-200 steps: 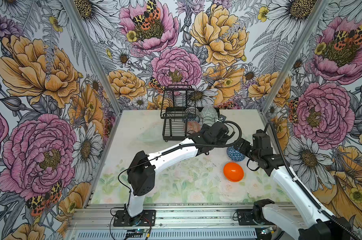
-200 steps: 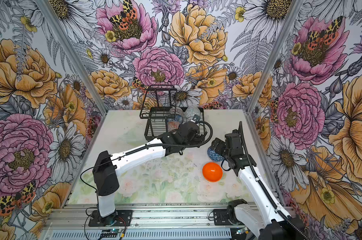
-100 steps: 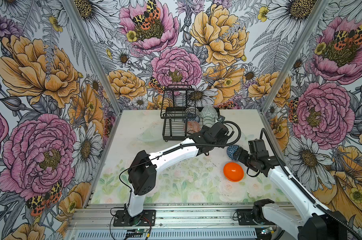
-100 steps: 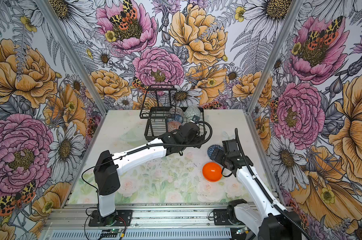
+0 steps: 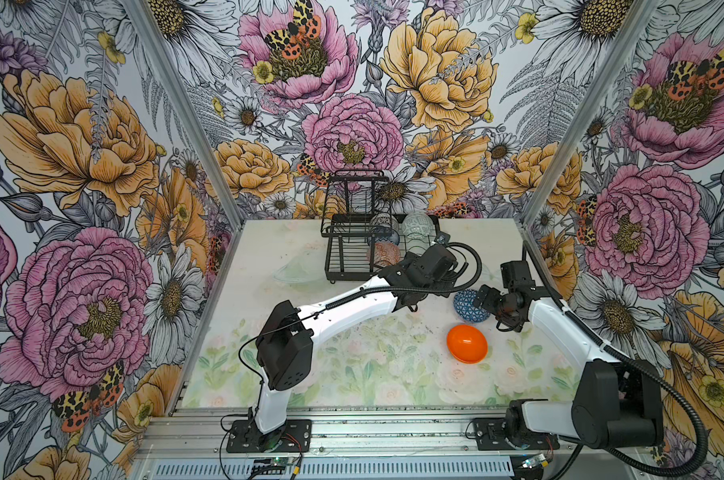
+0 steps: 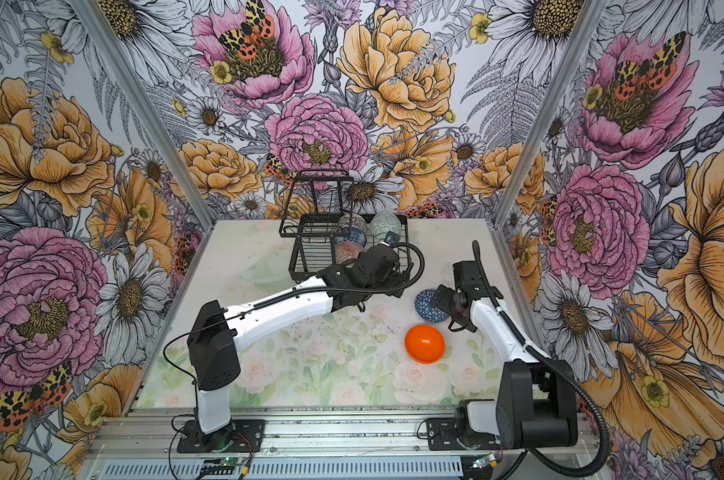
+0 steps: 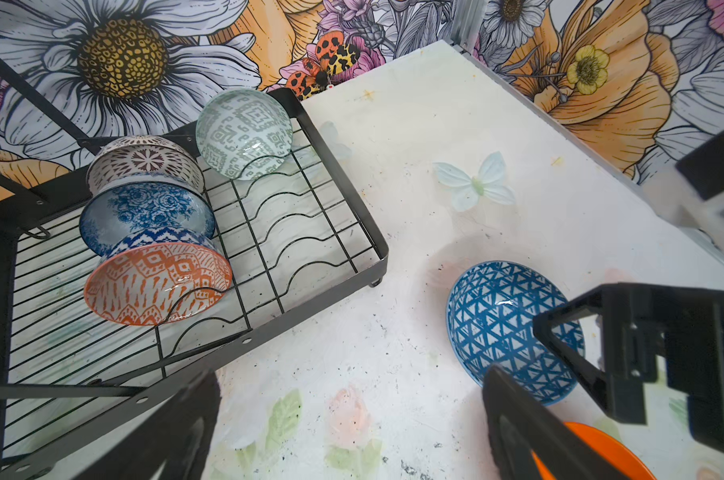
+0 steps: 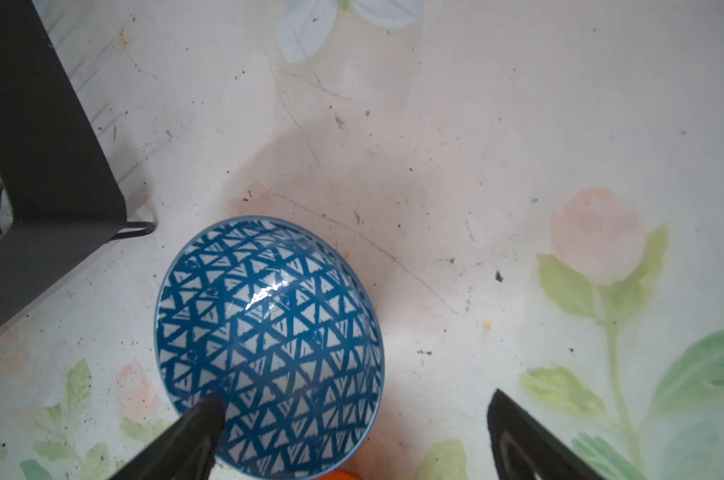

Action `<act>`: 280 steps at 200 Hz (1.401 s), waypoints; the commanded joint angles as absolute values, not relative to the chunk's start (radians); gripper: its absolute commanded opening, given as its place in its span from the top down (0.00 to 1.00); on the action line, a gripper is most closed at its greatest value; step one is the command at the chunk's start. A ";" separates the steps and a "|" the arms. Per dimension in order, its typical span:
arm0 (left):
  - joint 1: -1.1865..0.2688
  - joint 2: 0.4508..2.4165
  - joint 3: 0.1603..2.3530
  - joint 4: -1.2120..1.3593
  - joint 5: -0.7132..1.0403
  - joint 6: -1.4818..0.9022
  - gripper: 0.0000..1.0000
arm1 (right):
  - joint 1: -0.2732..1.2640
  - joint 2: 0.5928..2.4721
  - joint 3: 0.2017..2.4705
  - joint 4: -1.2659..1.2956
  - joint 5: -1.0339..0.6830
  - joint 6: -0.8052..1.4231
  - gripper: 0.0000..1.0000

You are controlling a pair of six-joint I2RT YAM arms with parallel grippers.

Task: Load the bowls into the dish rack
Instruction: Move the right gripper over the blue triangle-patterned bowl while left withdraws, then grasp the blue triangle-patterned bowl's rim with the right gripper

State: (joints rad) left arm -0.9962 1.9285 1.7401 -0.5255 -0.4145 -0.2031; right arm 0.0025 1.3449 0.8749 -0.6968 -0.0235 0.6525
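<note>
The dish rack (image 5: 352, 253) (image 6: 310, 249) (image 7: 268, 232) stands at the back of the table. Leaning in its flat base are the orange-white bowl (image 7: 156, 282), the blue-speckled bowl (image 7: 144, 216), the dark-and-white bowl (image 7: 144, 160) and the grey-green bowl (image 7: 244, 133). The dark blue triangle bowl (image 5: 466, 305) (image 8: 268, 345) sits on the table right of the rack. My right gripper (image 8: 355, 397) (image 5: 485, 300) is open and hovers over its edge. The plain orange bowl (image 5: 467, 344) (image 6: 424, 344) lies nearer the front. My left gripper (image 7: 350, 372) is open over bare table between rack and blue bowl.
A faint printed shape shows on the table left of the rack. The rack's raised upper basket (image 5: 354, 195) stands against the back wall. Flowered walls close in on three sides. The left arm's forearm (image 5: 352, 309) stretches across the middle of the table.
My right gripper has come down at the blue triangle bowl and now hovers over its edge. The left arm has barely moved. Both grippers stay open.
</note>
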 commanded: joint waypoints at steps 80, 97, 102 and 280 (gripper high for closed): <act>-0.954 1.905 1.730 -0.536 -0.364 -0.209 0.01 | -0.040 1.484 0.925 -0.693 -0.010 0.558 0.21; -0.953 1.912 1.734 -0.536 -0.358 -0.212 0.01 | -0.054 1.503 0.934 -0.692 -0.017 0.546 0.31; -0.953 1.914 1.737 -0.537 -0.356 -0.214 0.01 | -0.057 1.509 0.938 -0.693 -0.019 0.545 0.34; -0.903 1.960 1.811 -0.574 -0.192 -0.257 0.01 | -0.067 1.602 1.043 -0.674 -0.135 0.541 0.80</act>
State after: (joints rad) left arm -0.9287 1.9415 1.7802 -0.5678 -0.2642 -0.2371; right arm -0.0662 1.6238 1.0183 -0.6914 -0.1112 0.5278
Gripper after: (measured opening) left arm 0.986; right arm 0.214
